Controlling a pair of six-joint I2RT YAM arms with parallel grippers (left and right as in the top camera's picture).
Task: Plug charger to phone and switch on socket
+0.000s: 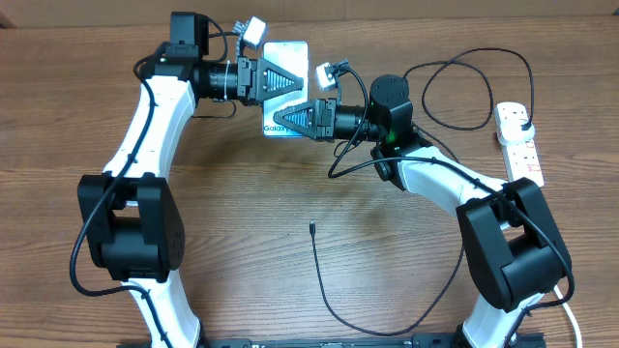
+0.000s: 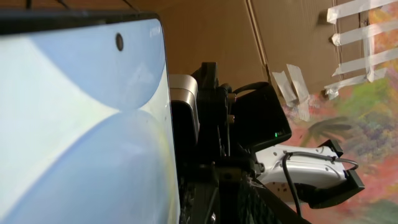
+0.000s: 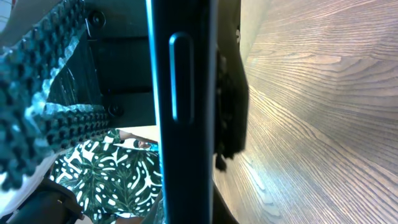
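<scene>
The phone, with a pale blue screen reading "Galaxy", is lifted off the table at the back centre. My right gripper is shut on its near end; the right wrist view shows the phone edge-on, its side button visible. My left gripper lies across the screen from the left, and whether it still clamps is unclear. The phone's screen fills the left half of the left wrist view. The charger's connector tip lies loose on the table, with its black cable curving right. The socket sits at the right edge.
More black cable loops on the table between my right arm and the socket. The right arm's white body reaches in from the right front. Brown cardboard stands behind the table.
</scene>
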